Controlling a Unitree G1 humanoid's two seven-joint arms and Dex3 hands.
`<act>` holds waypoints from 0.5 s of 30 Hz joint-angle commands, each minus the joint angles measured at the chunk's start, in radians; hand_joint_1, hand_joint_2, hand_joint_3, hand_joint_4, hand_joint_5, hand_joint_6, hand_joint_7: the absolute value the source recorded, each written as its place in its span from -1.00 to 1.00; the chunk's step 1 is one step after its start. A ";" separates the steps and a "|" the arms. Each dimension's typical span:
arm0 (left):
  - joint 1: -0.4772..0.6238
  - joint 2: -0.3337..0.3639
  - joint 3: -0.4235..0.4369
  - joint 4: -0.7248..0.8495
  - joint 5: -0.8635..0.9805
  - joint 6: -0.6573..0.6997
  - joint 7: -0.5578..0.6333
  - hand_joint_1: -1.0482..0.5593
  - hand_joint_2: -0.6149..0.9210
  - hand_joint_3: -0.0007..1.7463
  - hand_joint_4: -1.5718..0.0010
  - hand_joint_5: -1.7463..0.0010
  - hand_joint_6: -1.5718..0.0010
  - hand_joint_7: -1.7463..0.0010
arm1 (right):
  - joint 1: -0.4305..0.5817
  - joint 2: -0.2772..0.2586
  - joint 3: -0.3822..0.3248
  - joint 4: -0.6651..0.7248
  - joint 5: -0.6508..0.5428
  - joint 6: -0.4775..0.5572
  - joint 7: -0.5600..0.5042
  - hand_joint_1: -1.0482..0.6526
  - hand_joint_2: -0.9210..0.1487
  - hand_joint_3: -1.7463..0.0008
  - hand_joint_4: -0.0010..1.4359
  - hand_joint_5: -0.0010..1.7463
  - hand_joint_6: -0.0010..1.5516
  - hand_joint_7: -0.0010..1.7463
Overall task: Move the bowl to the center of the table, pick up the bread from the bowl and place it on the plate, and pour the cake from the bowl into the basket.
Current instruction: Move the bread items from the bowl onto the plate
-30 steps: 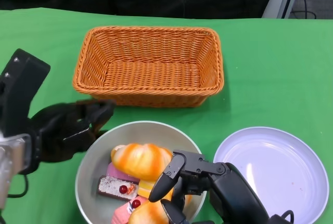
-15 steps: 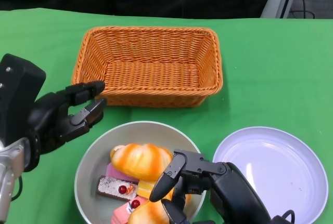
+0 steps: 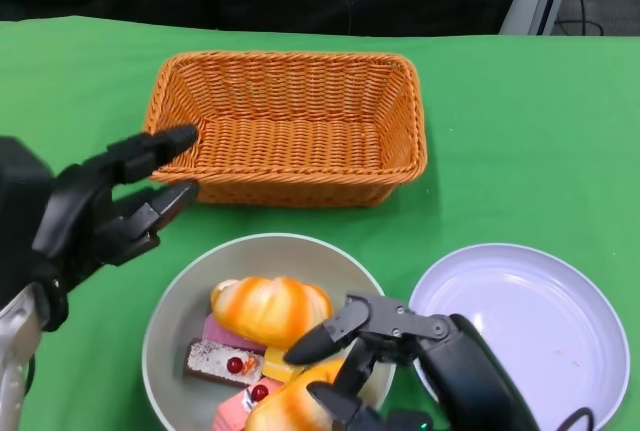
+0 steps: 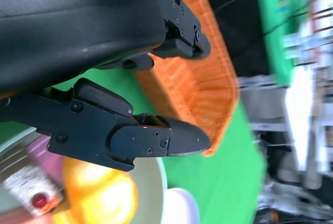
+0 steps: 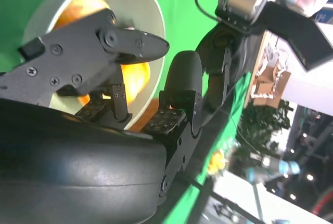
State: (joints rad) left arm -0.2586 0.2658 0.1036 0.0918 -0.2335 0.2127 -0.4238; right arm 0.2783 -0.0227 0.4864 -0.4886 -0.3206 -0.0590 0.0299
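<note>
The gray bowl (image 3: 170,316) sits on the green table (image 3: 520,141), in front of one orange basket (image 3: 288,126) and just left of one white plate (image 3: 520,326). Two golden breads lie in it: one big bread (image 3: 268,308) on top and a second bread (image 3: 295,409) at the near edge, partly cut off. The cakes (image 3: 225,359) are half hidden, so their count is unclear. The right hand (image 3: 375,361) hovers above the bowl with fingers spread, holding nothing. The left hand (image 3: 105,213) hovers open, left of the bowl, near the basket.
</note>
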 commanded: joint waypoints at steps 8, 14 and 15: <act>0.045 -0.025 0.052 0.035 0.001 -0.176 0.023 -0.37 1.00 -0.86 -0.02 0.79 0.02 0.90 | 0.033 -0.037 -0.027 -0.143 -0.188 0.059 -0.018 -0.36 -0.94 1.00 -0.08 -0.08 -0.07 -0.59; 0.068 -0.034 0.071 0.041 -0.012 -0.254 0.015 -0.32 1.00 -0.89 -0.13 0.77 -0.09 0.89 | 0.047 -0.028 0.016 -0.217 -0.473 0.185 0.010 -0.60 -0.99 0.99 -0.16 -0.17 -0.16 -0.74; 0.070 -0.037 0.072 0.045 -0.009 -0.272 0.017 -0.31 1.00 -0.89 -0.14 0.76 -0.12 0.88 | 0.046 -0.020 0.028 -0.226 -0.518 0.211 0.028 -0.62 -1.00 0.99 -0.18 -0.19 -0.17 -0.77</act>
State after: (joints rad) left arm -0.1973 0.2240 0.1605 0.1244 -0.2391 -0.0317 -0.4120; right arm 0.3175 -0.0468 0.4927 -0.6832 -0.7996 0.1396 0.0381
